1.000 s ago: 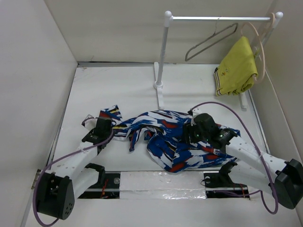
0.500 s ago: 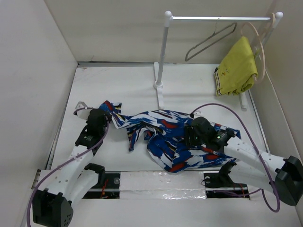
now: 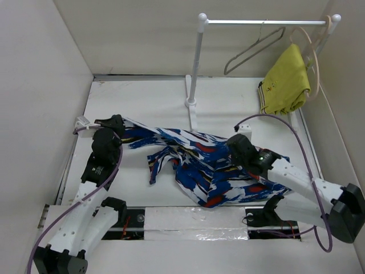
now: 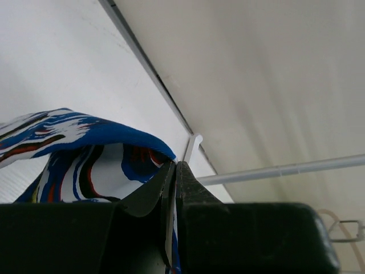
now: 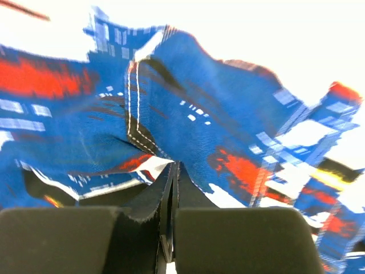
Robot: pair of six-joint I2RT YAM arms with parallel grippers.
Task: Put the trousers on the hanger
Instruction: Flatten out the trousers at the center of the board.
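The blue-and-white printed trousers (image 3: 199,165) lie stretched across the middle of the table. My left gripper (image 3: 118,120) is shut on one end of them at the left and holds it raised; in the left wrist view the trousers (image 4: 74,137) drape from the closed left gripper (image 4: 175,164). My right gripper (image 3: 232,144) is shut on a fold of the trousers (image 5: 199,103) near their right side, with cloth bunched at the right gripper's (image 5: 174,164) tips. The thin grey hanger (image 3: 255,48) hangs on the rail at the back right, far from both grippers.
A white rack stands at the back, with its post (image 3: 194,63) and top rail (image 3: 262,22). A yellow garment (image 3: 285,80) hangs on a pale beige hanger (image 3: 311,43) at the rail's right end. White walls close in the left, back and right.
My left gripper closed on the trousers' end and pulled it back and to the left, stretching the cloth. My right gripper shut on the fabric and shifted slightly.
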